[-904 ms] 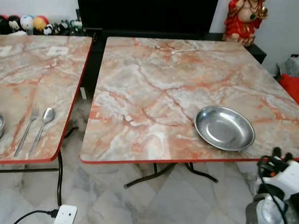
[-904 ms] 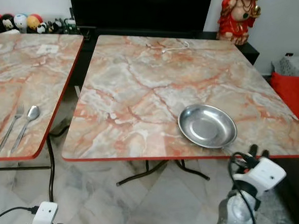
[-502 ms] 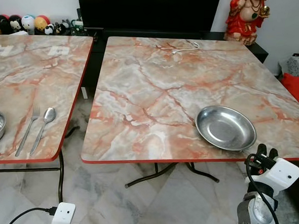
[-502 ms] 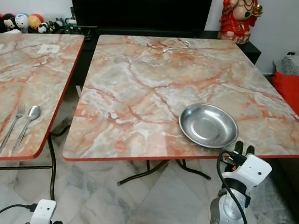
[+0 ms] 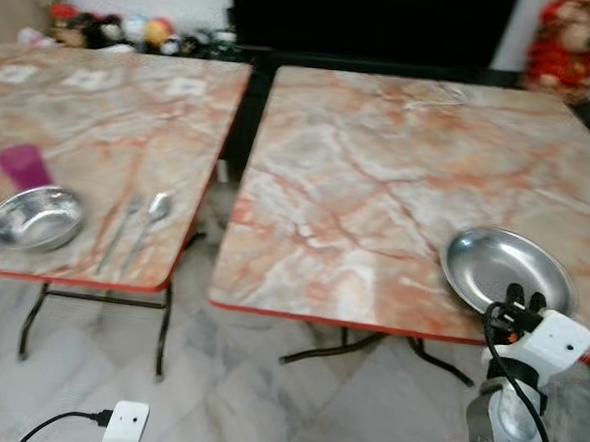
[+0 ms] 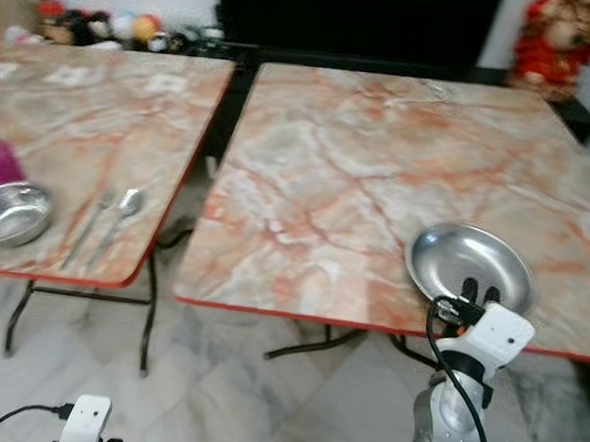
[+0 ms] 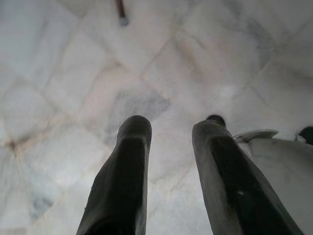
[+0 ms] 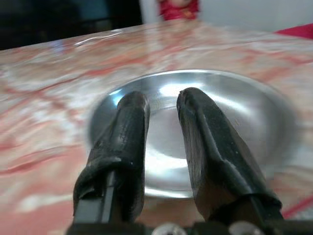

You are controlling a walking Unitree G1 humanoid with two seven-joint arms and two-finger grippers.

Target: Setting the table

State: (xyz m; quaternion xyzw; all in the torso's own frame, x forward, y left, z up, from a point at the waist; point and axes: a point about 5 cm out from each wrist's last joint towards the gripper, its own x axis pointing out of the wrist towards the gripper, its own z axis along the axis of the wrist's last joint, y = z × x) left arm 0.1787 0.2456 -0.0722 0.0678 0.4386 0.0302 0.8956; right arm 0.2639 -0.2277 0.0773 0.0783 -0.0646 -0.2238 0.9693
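Observation:
A steel plate (image 5: 507,272) lies near the front right of the right marble table (image 5: 377,186). My right gripper (image 5: 524,295) is raised at that table's front edge, just before the plate's near rim, and its fingers (image 8: 132,122) stand slightly apart with nothing between them, pointing at the plate (image 8: 230,112). On the left table (image 5: 100,129) lie a steel bowl (image 5: 37,217), a purple cup (image 5: 23,166), a fork (image 5: 122,232) and a spoon (image 5: 146,227). My left gripper (image 7: 171,122) hangs open and low over the marble floor.
A gap with dark table legs (image 5: 163,323) separates the two tables. Small toys (image 5: 136,31) line the back left, a dark TV screen (image 5: 367,20) stands behind, and a red figurine (image 5: 576,43) at the back right. A white cable (image 5: 433,94) lies on the right table's far side.
The camera has turned left, so the bowl and purple cup have come into view. My right gripper has moved to the table edge by the plate. The picture is now blurred.

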